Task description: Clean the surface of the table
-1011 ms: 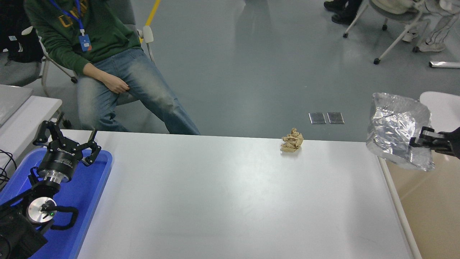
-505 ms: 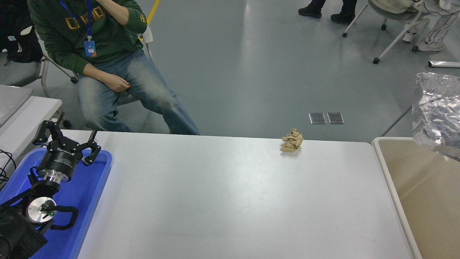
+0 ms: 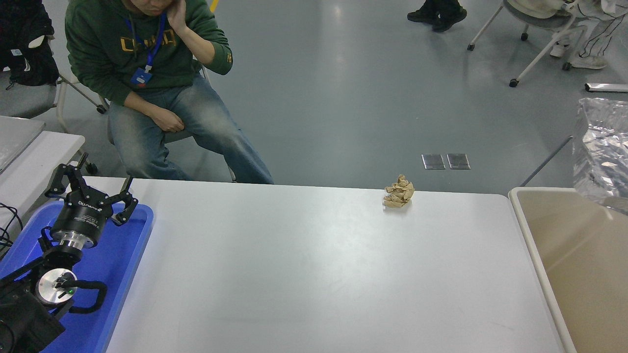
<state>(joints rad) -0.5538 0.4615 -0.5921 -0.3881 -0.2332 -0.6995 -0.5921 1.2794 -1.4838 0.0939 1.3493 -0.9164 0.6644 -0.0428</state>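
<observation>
Across most of your view lay the counter [image 3: 319, 274], a smooth, plain white top with rounded corners and a faint sheen, running from the blue tray [image 3: 125, 274] on the left to the beige bin [image 3: 584, 255] on the right. The bin sat just beside the counter's right edge, a matte rectangular tub with a pale rim. Above it, cut off by the right edge of the view, you had a crinkled silver foil bag [image 3: 601, 152], shiny and creased; nothing of the right arm showed.

The tray was glossy blue plastic with a raised lip, and your left gripper [image 3: 93, 196] was parked over it with its black fingers [image 3: 128, 206] spread open and nothing between them. White lettering ran around the gripper's body, too small to read.

Near the counter's far edge, toward the right, sat a crumpled tan paper ball [image 3: 399, 191], well apart from tray and bin.

Beyond the counter a person [image 3: 147, 73] in a green sweatshirt with yellow chest lettering, unreadable, and faded jeans sat on a chair, a blue lanyard and badge hanging at the chest.
</observation>
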